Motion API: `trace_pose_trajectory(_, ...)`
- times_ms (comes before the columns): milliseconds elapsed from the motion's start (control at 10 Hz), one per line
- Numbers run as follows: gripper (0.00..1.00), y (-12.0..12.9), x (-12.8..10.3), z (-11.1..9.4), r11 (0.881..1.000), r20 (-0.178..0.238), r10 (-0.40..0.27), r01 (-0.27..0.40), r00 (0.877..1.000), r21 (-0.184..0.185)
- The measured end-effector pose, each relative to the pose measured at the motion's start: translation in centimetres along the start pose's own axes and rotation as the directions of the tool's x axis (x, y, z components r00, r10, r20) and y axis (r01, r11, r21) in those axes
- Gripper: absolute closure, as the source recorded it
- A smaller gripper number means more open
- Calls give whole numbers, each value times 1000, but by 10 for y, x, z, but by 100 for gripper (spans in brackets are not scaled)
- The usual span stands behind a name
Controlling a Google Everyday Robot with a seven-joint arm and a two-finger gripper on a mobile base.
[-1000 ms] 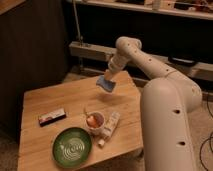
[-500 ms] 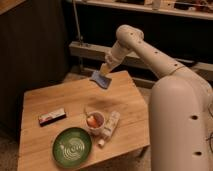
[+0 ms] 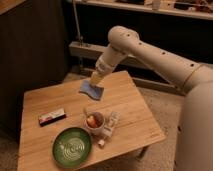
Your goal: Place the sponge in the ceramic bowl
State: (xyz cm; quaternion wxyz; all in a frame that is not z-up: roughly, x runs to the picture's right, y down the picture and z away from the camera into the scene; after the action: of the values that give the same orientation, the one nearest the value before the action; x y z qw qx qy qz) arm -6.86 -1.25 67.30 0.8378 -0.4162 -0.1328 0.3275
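The blue sponge (image 3: 91, 90) hangs above the far middle of the wooden table (image 3: 131, 107), tilted, with its lighter face up. My gripper (image 3: 94, 80) comes down from the white arm and is shut on the sponge's upper edge. The green ceramic bowl (image 3: 72, 146) with pale spiral lines sits near the table's front left edge, well below and left of the sponge in the camera view. Nothing lies inside the bowl.
A white mug (image 3: 94, 121) with orange contents stands just right of the bowl. A pale tube-like item (image 3: 110, 127) lies beside the mug. A flat dark box (image 3: 52, 116) with a red-white label rests at the left. Dark shelving stands behind the table.
The arm has carried the sponge leftward and higher over the table. The view has not shifted, but more of the table's right side shows.
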Motion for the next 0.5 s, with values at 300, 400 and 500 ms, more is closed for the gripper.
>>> trace_pose_trajectory(300, 99, 70, 12, 22, 994, -51, -108, 106, 993, -41)
trace_pose_trajectory(400, 99, 83, 15, 27, 990, -61, -135, 132, 989, -50)
trace_pose_trajectory(500, 99, 95, 18, 33, 986, -73, -160, 156, 984, -55)
